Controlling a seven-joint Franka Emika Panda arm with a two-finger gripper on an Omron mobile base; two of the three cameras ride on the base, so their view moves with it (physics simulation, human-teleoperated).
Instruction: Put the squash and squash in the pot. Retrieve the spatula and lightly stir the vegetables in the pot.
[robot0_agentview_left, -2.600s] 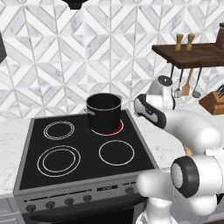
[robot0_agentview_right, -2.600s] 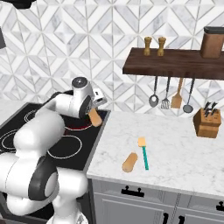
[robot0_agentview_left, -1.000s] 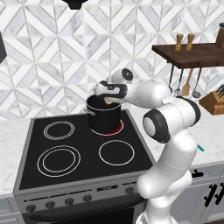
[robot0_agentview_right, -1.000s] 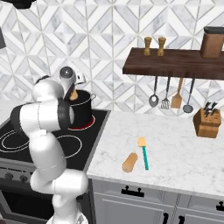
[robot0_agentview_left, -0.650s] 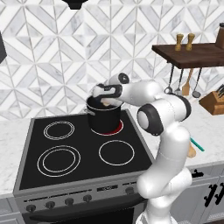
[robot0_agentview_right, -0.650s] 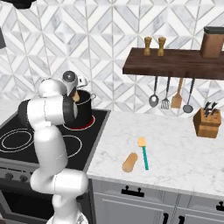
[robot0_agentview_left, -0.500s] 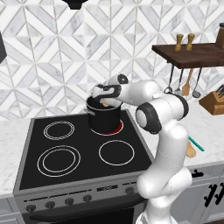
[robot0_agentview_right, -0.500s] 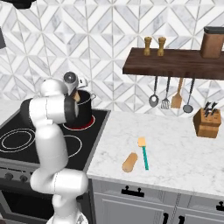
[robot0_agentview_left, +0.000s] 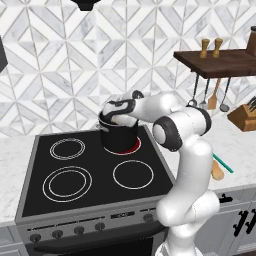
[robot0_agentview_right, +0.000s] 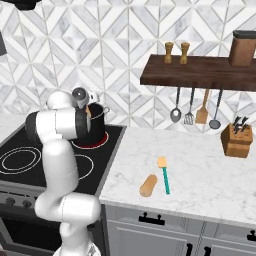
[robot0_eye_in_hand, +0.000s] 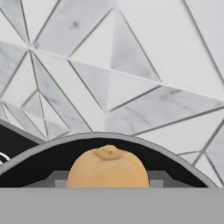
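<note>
Stove (robot0_agentview_left: 85, 195) carries the black pot (robot0_agentview_left: 119, 136) on its rear right burner, which glows red under it; the arm reaches across from the right with the gripper (robot0_agentview_left: 116, 113) at the pot's mouth. Bench (robot0_agentview_right: 210, 175) to the right of the stove carries the second squash (robot0_agentview_right: 148, 185) lying on its side, and just beside it the teal-handled spatula (robot0_agentview_right: 164, 176), apart from the squash as far as I can tell. Hand view: first squash (robot0_eye_in_hand: 107, 168) sits between the jaws, stem end toward the camera, with the pot rim (robot0_eye_in_hand: 78, 141) curving behind it, so the jaws are grasping this squash, held about level with the pot's rim; whether it is fully inside the rim is not clear from the base views, since the wrist covers the opening. Step in hand, by my reading: placing the first squash. Next move calls for letting go once the squash is squarely over the opening, lifting clear of the rim, then swinging right to the bench squash. Spatula untouched; stirring not yet begun.
</note>
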